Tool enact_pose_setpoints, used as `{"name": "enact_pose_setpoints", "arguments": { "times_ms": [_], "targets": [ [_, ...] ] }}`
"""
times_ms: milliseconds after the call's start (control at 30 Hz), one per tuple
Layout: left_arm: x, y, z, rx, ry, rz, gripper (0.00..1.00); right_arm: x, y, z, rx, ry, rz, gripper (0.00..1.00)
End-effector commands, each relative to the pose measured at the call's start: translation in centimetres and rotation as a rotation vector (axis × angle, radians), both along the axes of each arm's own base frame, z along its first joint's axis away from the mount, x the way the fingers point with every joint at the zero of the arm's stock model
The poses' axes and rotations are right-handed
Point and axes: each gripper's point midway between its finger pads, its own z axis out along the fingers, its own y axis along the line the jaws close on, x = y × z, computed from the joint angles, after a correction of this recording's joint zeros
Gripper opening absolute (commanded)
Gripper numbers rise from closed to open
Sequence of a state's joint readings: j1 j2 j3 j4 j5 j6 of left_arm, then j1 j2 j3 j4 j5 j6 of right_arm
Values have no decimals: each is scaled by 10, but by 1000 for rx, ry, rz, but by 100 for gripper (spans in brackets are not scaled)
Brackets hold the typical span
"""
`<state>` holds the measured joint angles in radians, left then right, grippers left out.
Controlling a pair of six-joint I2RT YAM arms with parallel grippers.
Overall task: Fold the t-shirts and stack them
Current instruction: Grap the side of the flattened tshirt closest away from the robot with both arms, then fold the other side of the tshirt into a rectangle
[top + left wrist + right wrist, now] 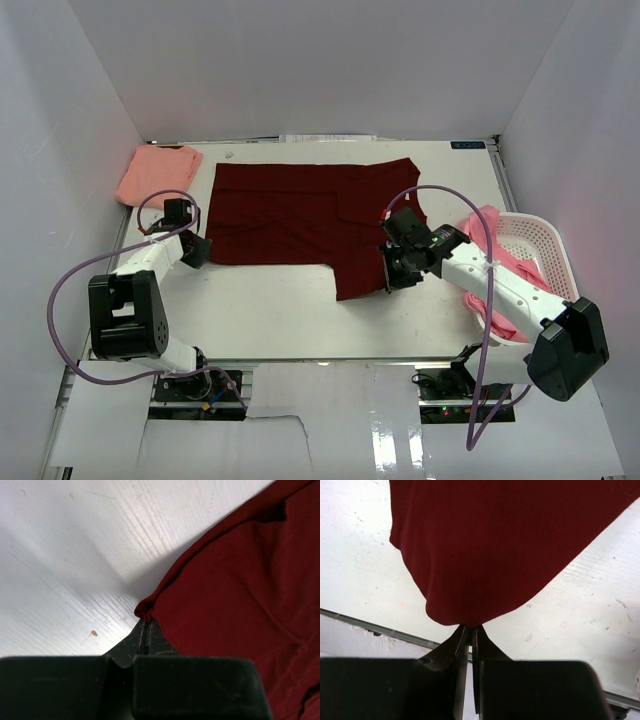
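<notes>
Maroon t-shirt (300, 215) lies with far side folded in, middle of table (270, 300). I have left gripper (146, 630) pinched on its near-left corner, right gripper (471, 629) clamped on near-right hem. I judge near-side fold beginning. Next: lift both corners together, carry evenly toward far edge.

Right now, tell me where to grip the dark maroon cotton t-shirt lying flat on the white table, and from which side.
Take the dark maroon cotton t-shirt by its two near-edge corners, coming in low from the near side. It lies flat, so only the corners offer a pinch. The left gripper is shut on the near-left corner, the right gripper on the near-right flap's tip.
</notes>
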<state>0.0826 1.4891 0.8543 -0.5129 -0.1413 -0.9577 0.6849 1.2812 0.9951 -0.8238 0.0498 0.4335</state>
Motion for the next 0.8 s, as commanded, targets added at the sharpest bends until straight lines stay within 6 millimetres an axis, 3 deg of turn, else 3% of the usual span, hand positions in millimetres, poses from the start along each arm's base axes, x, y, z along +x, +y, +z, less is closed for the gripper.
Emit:
{"name": "enact_pose_setpoints", "arguments": {
  "times_ms": [0, 433, 767],
  "targets": [
    [9, 4, 26, 19, -45, -10, 0, 9, -4, 25, 30, -49, 11, 8],
    [9, 4, 28, 20, -42, -12, 0, 35, -44, 42, 21, -90, -61, 8],
    [18, 12, 44, 59, -59, 4, 0, 44, -52, 40, 32, -75, -69, 8]
  ]
}}
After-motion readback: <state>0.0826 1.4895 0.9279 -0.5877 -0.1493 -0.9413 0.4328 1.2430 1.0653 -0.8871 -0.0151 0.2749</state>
